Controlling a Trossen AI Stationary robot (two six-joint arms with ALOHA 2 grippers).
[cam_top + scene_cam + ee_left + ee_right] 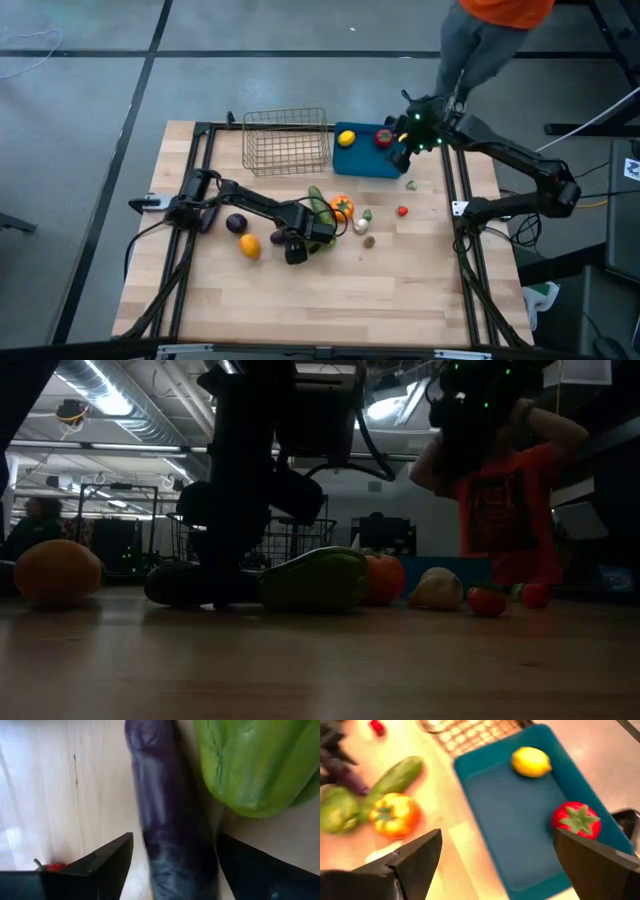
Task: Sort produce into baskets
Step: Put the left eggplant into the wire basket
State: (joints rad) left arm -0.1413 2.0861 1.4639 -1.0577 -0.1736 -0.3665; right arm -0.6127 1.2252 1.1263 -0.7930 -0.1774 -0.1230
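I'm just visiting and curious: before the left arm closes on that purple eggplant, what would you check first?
1. Eggplant between left gripper fingers: ok.
2. Fingers open, not touching it yet: ok.
3. Green pepper clear of the fingers: not ok, it crowds one side.
4. Wire basket empty: ok.
5. Right gripper open, over blue bin, out of the way: ok.
6. Blue bin holds lemon and tomato: ok.

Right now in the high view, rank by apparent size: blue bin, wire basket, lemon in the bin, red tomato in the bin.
1. wire basket
2. blue bin, slightly smaller
3. lemon and red tomato: too alike to rank
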